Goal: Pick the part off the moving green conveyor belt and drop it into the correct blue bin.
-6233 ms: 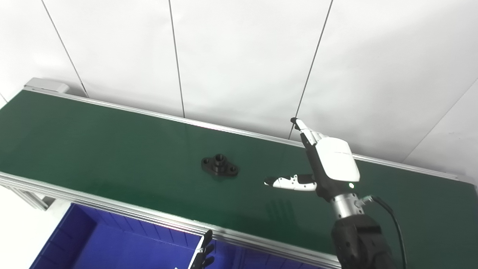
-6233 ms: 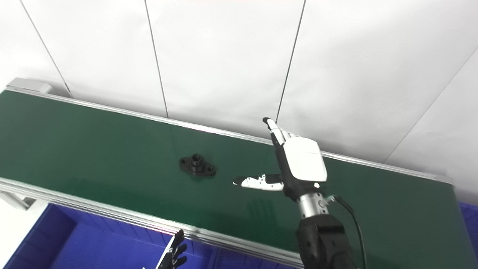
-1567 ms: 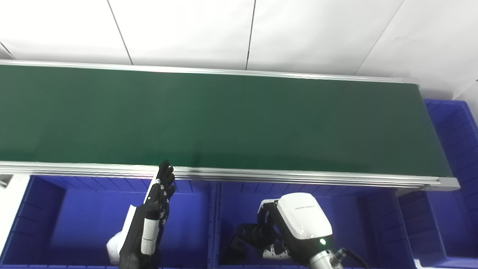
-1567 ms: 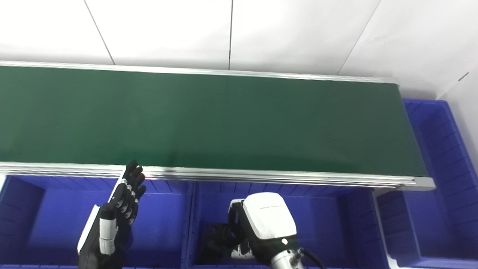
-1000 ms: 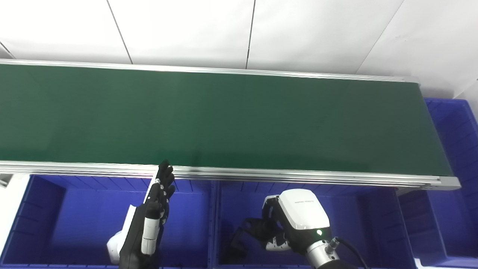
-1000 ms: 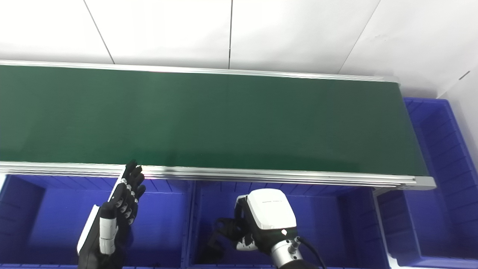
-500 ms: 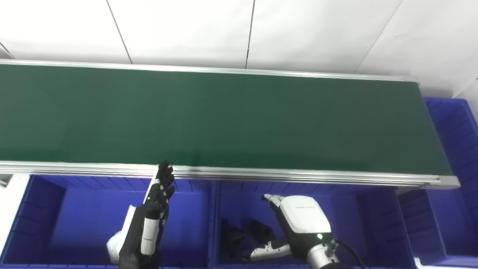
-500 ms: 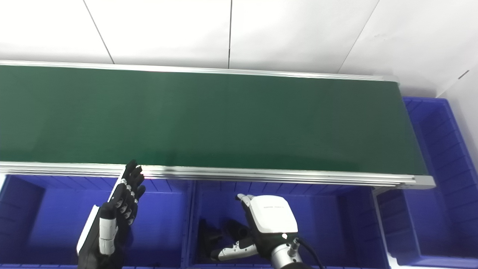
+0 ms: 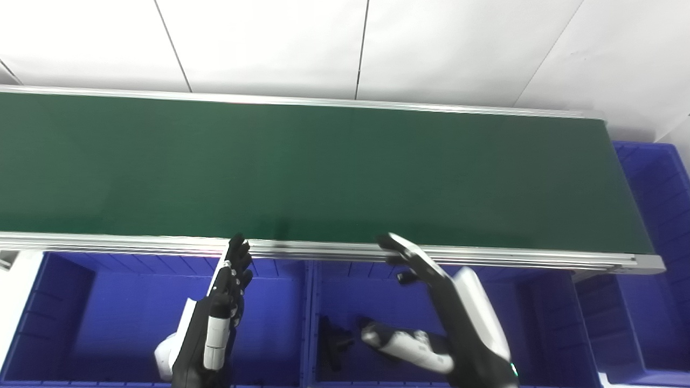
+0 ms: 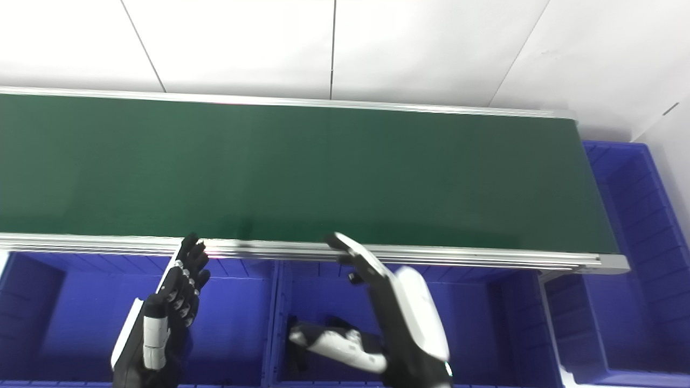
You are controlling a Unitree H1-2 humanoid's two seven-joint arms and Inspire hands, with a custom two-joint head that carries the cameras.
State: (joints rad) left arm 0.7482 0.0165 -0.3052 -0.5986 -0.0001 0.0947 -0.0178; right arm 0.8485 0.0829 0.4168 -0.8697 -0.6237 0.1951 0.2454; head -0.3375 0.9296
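The black flanged part (image 9: 330,345) lies on the floor of the middle blue bin (image 9: 544,323), partly hidden behind my right thumb. My right hand (image 9: 447,318) hangs open above that bin, holding nothing; its straight fingers reach up to the belt's near rail. My left hand (image 9: 215,312) is open over the left blue bin (image 9: 108,318), fingers pointing up, nothing in it. No part shows on the green conveyor belt (image 9: 323,172).
An aluminium rail (image 9: 512,256) runs along the belt's near edge above the bins. A third blue bin (image 9: 660,183) stands past the belt's right end. A white panelled wall is behind the belt.
My right hand, shut on the part over the middle bin, opened and dropped it into that bin. It has since risen with fingers straight. The left hand stayed put.
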